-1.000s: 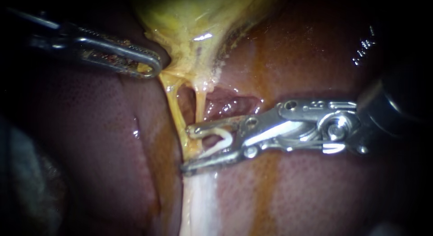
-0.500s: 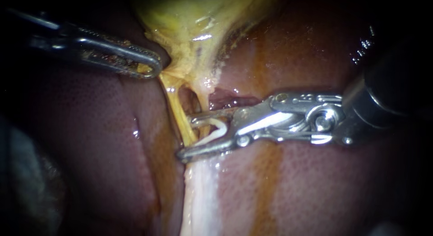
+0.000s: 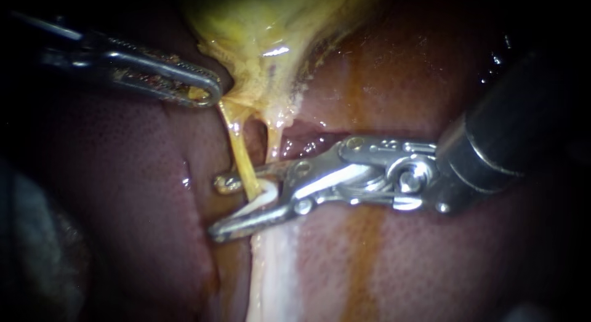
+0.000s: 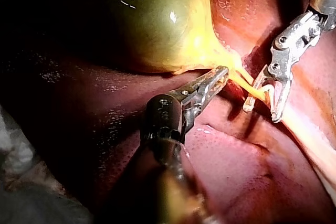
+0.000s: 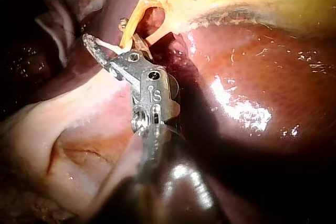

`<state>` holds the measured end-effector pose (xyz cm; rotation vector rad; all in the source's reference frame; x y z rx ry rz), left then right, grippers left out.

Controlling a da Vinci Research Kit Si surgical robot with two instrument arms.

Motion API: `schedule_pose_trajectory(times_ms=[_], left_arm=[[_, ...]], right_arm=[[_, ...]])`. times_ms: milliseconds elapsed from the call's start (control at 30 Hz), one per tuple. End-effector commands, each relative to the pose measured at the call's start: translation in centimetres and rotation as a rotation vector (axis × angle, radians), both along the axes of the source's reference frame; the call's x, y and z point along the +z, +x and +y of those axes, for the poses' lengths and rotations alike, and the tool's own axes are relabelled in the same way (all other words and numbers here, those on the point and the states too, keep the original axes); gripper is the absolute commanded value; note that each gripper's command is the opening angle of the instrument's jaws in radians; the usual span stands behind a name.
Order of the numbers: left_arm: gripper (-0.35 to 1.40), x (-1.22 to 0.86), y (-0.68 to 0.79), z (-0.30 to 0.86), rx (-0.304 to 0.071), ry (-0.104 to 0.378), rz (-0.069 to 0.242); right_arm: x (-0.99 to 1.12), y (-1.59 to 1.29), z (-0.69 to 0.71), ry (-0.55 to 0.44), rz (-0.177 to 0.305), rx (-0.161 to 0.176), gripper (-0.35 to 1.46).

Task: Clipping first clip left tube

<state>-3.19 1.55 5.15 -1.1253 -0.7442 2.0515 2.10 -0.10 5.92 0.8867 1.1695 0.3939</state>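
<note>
While the left instrument [image 3: 208, 92] grips the yellow neck of the gallbladder [image 3: 258, 26] at upper left of frame, jaws closed on that tissue, the left tube [image 3: 239, 152] runs taut down centre-left of frame toward the liver [image 3: 123, 174].

Right instrument [image 3: 220, 209] enters from the right edge. Its jaws stand wide and carry an open white clip [image 3: 263, 196], one leg seated against each jaw. The left tube passes between the jaws and across the clip's mouth. The upper jaw lies behind the tube, with its tip showing just beyond. The lower jaw sits in front, lower left of centre.

Right tube [image 3: 273, 143] is shorter. It hangs just right of the left one, above the upper jaw and outside the clip.

Handling, judged: the tube is thin, soft, wet and slippery. It is held under stretch, so it would likely tear or slide before it resisted. Best purchase looks to be mid-span, square across, clear of the gallbladder's neck above and the pale band [image 3: 274, 279] below.

Depth is hard to read. The tube seems near the clip's crotch, but I can't confirm it is fully seated. The right wrist view shows it crossing just ahead of the jaws' hinge.
</note>
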Motion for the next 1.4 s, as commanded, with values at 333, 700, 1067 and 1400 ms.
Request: schedule_pose_trajectory(times_ms=[333, 700, 1067, 1400], left_arm=[[-0.35, 0.0, 0.0, 0.0, 0.0, 0.0, 0.0], [-0.35, 0.01, 0.0, 0.0, 0.0, 0.0, 0.0], [-0.35, 0.02, 0.0, 0.0, 0.002, 0.001, -0.001], [-0.35, 0.03, -0.02, -0.01, 0.003, 0.001, -0.002]], right_arm=[[-0.46, 0.11, -0.11, 0.017, 0.052, -0.025, 0.4], [-0.45, 0.01, -0.02, 0.03, 0.046, -0.018, -0.04], [-0.42, -0.07, -0.02, 0.131, -0.001, -0.009, -0.35], [-0.39, -0.12, -0.02, 0.13, 0.0, -0.011, -0.35]])
